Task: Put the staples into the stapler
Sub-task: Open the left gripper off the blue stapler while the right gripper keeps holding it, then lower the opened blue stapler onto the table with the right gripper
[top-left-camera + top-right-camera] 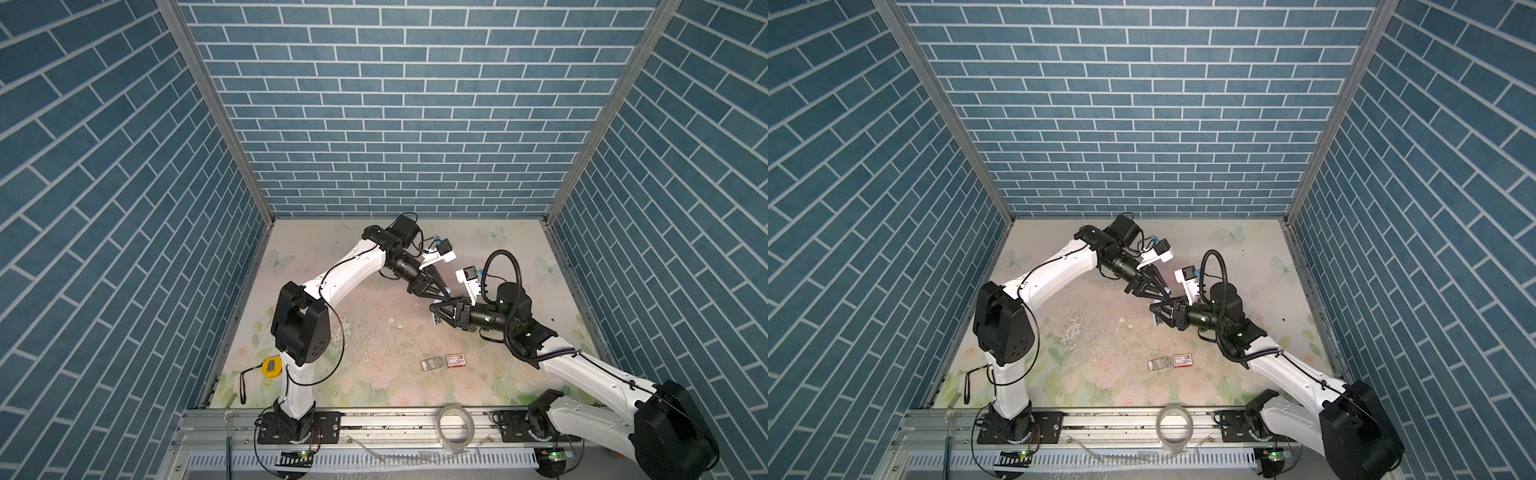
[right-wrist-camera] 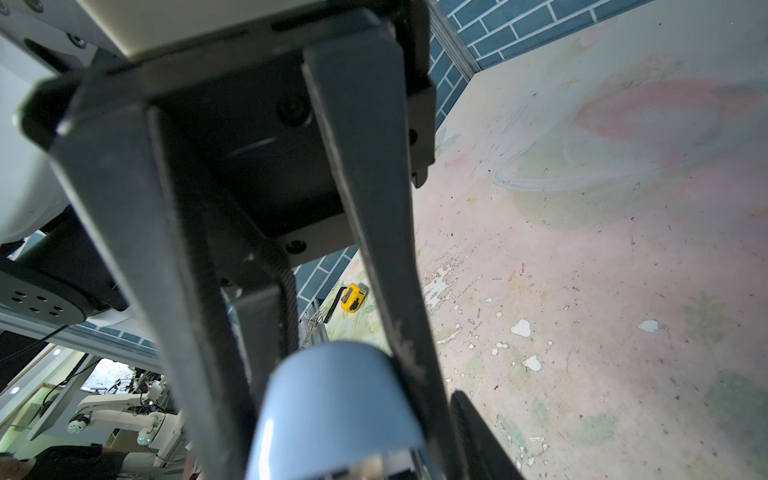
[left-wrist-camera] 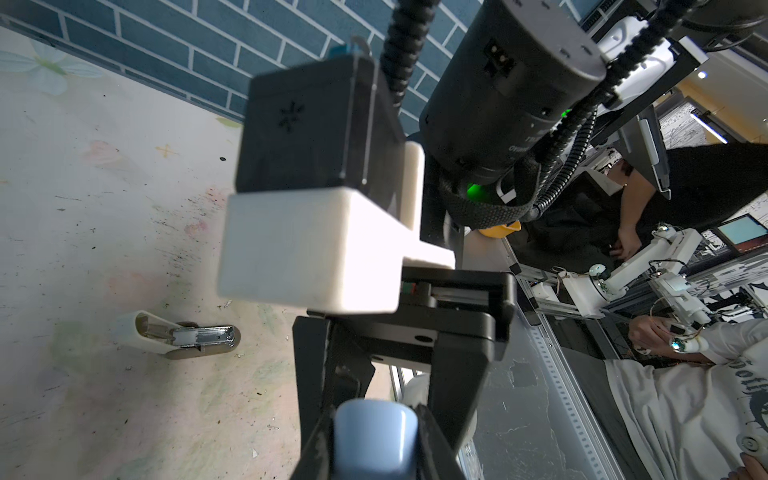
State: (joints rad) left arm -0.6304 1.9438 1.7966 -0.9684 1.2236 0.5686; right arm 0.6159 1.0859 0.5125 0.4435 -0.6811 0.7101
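Above floral tabletop | left claw pinches smooth, rounded pale-blue stapler

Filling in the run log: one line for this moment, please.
left: shut on stapler | right: closing on stapler | staples: on table

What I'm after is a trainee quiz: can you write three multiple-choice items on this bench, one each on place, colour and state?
1. Where is the red-and-white box? A in a gripper; B on the table beside the staples; C on the front rail.
2. What colour is the tape measure? A green; B red; C yellow.
3. How is the white stapler on the table? A open; B closed; C wrapped in tape.
B: it lies just right of the strips in both top views. C: its case is yellow. A: its metal channel shows in the left wrist view.
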